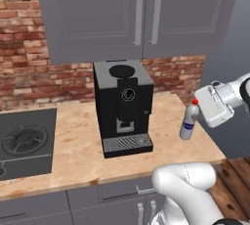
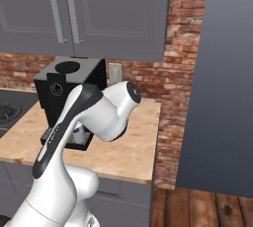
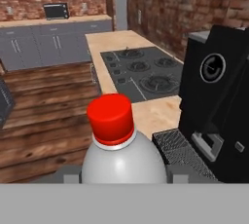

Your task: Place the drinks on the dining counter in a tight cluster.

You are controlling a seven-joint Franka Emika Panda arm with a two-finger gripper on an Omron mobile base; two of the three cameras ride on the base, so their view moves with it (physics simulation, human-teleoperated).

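Looking along the end effector point(image 1: 197, 116), the hand view showed it clamped around the clear bottle point(image 3: 121, 157), with the coffee machine point(image 1: 123, 106) just beside on the table point(image 1: 78, 150).

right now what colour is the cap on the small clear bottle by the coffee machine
Red, clearest in the hand view.

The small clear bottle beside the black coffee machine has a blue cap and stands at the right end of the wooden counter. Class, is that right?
Not quite: the cap is red, not blue. The hand view shows it plainly, and the left base view shows it too. Nor does it stand on the counter: the small clear bottle is held in the gripper, beside the black coffee machine.
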